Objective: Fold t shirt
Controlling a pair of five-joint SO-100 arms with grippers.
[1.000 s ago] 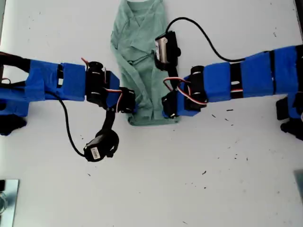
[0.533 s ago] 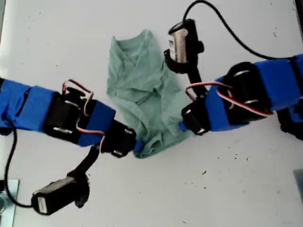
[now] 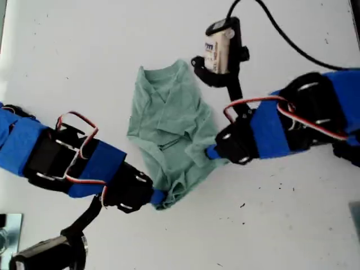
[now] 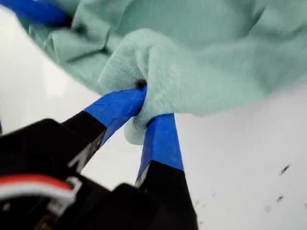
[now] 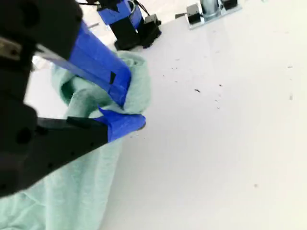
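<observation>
The pale sage-green knit t shirt (image 3: 171, 132) is bunching so much that its sleeves aren't making themselves out. A black camera module (image 3: 48, 256) is getting clipped by the exterior view's bottom edge, and a shiny metal bracket (image 3: 8, 233) is running off that view's lower left corner. Blue-taped arm segments (image 3: 17, 143) are trailing off both sides. Whatever's under the cloth is staying hidden.

Pale sage-green t shirt (image 3: 169, 132) is held up, bunched, by both grippers over the white table
</observation>
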